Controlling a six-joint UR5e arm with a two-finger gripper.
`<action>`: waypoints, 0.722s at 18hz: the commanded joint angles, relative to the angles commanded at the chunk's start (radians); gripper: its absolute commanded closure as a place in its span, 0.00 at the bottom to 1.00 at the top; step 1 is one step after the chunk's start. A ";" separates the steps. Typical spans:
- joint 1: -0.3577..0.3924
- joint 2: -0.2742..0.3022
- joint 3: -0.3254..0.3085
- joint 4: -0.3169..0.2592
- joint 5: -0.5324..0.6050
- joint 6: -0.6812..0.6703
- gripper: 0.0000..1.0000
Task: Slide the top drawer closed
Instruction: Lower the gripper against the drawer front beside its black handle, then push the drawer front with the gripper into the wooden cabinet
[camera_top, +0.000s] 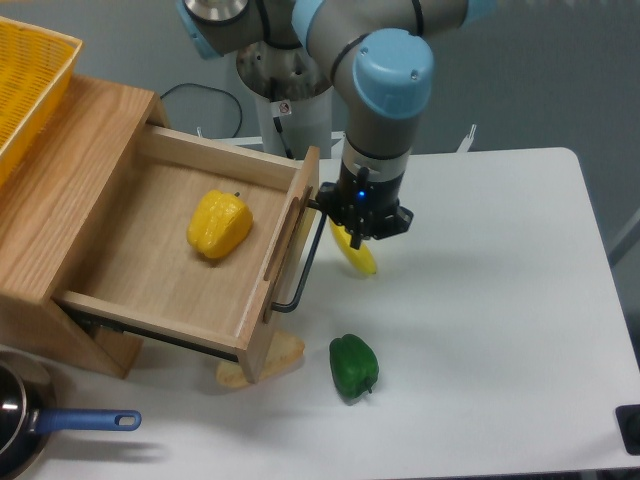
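The gripper (361, 222), fingers seemingly together, hovers just right of the open top drawer (190, 250), apparently to push its handle (306, 258).

The top drawer (160, 250) is a wide, shallow light-oak tray, pulled fully open from its cabinet at the tabletop's left edge. A thin black bar handle (305, 262) runs along its front panel, which faces the tabletop's middle.

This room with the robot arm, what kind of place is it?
Probably a robot lab, not a kitchen: a robot arm bolted by a white table, with a wooden drawer and likely toy food such as the green pepper.
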 joint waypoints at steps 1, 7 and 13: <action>-0.003 0.000 0.002 0.000 -0.002 -0.009 1.00; -0.018 0.000 0.015 0.000 -0.017 -0.031 1.00; -0.046 0.000 0.015 0.000 -0.018 -0.054 1.00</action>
